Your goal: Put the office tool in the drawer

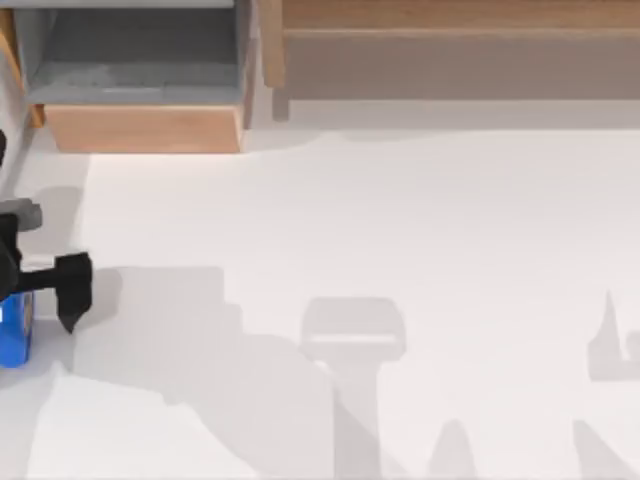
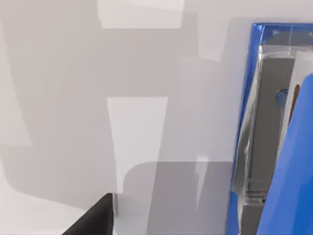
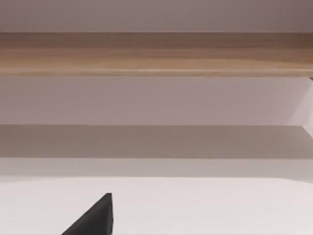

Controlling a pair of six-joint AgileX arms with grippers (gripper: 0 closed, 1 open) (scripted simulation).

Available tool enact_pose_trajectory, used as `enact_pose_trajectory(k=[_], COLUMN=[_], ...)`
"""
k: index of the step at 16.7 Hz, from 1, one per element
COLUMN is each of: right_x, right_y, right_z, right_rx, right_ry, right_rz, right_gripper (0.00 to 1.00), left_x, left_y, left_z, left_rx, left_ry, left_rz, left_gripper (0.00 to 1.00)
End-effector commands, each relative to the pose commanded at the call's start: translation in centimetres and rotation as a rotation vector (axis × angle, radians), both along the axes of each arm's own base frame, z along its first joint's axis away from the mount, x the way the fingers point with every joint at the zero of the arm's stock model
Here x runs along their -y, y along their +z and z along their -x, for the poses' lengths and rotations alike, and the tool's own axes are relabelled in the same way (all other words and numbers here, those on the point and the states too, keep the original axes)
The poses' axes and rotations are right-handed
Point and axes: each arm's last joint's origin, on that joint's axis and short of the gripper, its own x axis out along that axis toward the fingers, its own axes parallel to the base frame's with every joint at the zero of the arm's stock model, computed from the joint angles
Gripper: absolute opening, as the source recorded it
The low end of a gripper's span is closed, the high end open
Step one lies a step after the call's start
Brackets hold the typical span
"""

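In the top view, the nearest thing is my left pincer [image 1: 70, 290], black, low at the far left edge of the white counter [image 1: 400, 250]. Its fingers point down toward the near edge of the counter, and I cannot tell how far apart they stand. Just beside it, partly under my arm and cut by the left edge, lies the office tool [image 1: 15, 330], bright blue, resting on the counter. Well apart from it, at the upper left, stands the drawer [image 1: 145, 128], pulled out, its grey inside open to view behind the plain light-wood front panel. To its right, along the top, runs the wooden shelf [image 1: 450, 50] with its brown-grey panel.

In the left wrist view, the office tool [image 2: 274, 147] is close up: a blue body with a grey metal strip along it, lying on the counter [image 2: 73, 98]. One black fingertip [image 2: 95, 218] of my left pincer shows at the lower edge, apart from the tool and holding nothing that I can see.

In the right wrist view, a black fingertip [image 3: 95, 218] of my right pincer shows over the counter [image 3: 220, 205], facing the wooden shelf [image 3: 156, 54]. I cannot tell how wide it is open.
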Motion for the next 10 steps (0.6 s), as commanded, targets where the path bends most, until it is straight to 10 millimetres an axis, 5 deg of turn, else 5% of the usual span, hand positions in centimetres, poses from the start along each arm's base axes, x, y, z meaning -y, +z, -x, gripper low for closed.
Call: enact_pose_trajectory(k=[4, 10], right_x=[0.0, 0.0], right_y=[0.0, 0.0], right_z=[0.0, 0.0], right_rx=[0.0, 0.0], right_ry=[0.0, 0.0], right_rz=[0.0, 0.0], right_gripper=[1.0, 1.0], left_x=[-0.01, -0.01], left_y=[0.0, 0.0], left_z=[-0.02, -0.02], left_rx=[0.0, 0.0], left_ry=[0.0, 0.0], left_rz=[0.0, 0.0], left_gripper=[1.0, 0.55])
